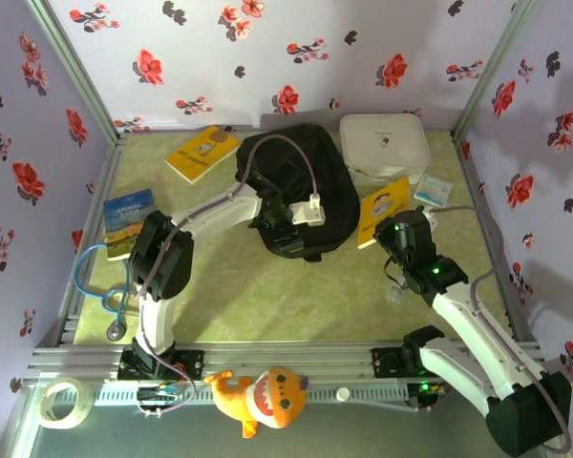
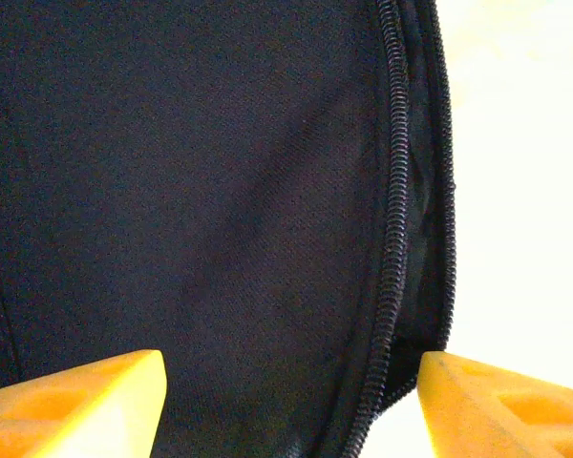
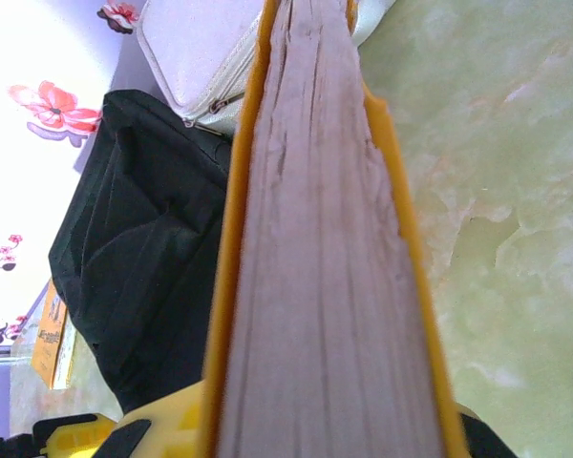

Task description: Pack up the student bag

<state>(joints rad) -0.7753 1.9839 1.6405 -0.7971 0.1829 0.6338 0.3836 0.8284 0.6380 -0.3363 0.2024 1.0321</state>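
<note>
Student bag [image 1: 301, 191] lies between the spread jaws of the left gripper [image 2: 291, 382], its zipper [image 2: 393, 191] apparently their target, while the right gripper [image 1: 398, 232] pinches a yellow book [image 3: 315, 239], probably for packing.

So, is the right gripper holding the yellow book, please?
Yes, the yellow book sticks out from between the fingers of the right gripper, its page edges toward the camera.
</note>
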